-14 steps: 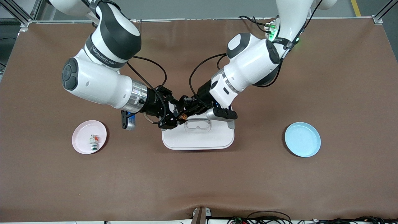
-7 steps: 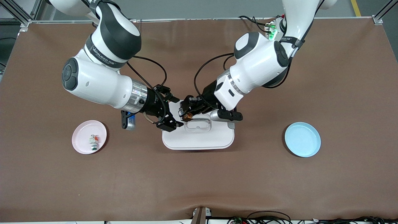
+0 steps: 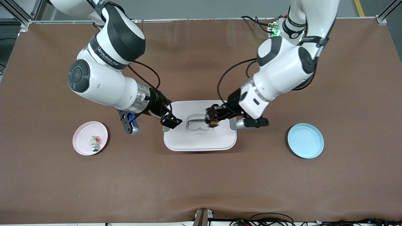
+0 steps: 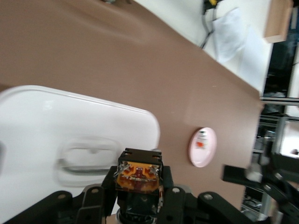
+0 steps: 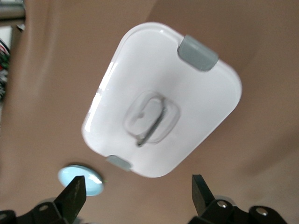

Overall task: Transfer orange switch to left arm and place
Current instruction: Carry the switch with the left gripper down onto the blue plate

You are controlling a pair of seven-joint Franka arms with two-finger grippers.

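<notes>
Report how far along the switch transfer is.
Done: the handover. The left gripper is shut on the orange switch, and the right gripper is open and empty at the box's edge.
In hand: the left arm holds the switch over the box lid.
Left: carry it clear of the box, probably to the blue plate, which is empty.

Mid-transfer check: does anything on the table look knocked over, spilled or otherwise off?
Nothing stands out. The box sits flat and lidded. The left gripper is over it, shut on the orange switch; the right gripper is open over the box's edge. The small white part lies in the pink plate; the blue plate holds nothing.
</notes>
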